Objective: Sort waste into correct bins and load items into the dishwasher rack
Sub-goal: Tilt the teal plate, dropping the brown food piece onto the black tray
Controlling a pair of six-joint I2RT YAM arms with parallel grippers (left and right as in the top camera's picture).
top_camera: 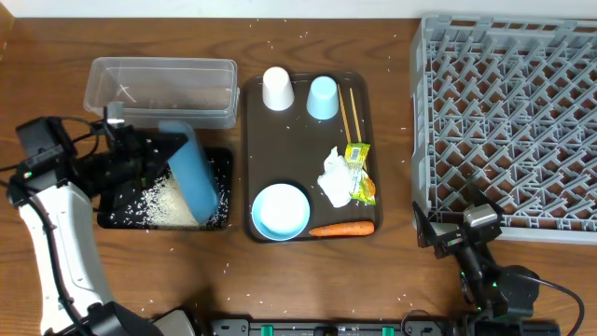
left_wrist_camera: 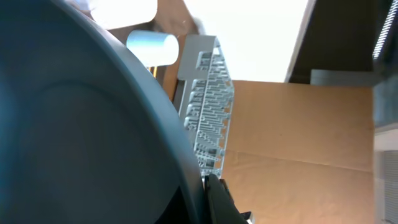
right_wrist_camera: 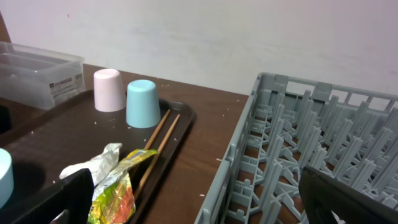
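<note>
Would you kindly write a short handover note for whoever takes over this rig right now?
Left tool shut on the dark blue plate, tilted over the black tray, where the rice lies. Right tool open, empty, by the rack's near-left corner.
On the brown tray: white cup, light blue cup, chopsticks, tissue, wrapper, bowl, carrot. Clear tub behind the black tray.
Done: rice tipped into the black tray; stray grains lie on the table.
Left: rack the plate, cups, bowl, chopsticks; bin the carrot, tissue, wrapper. Rack holds nothing yet.
</note>
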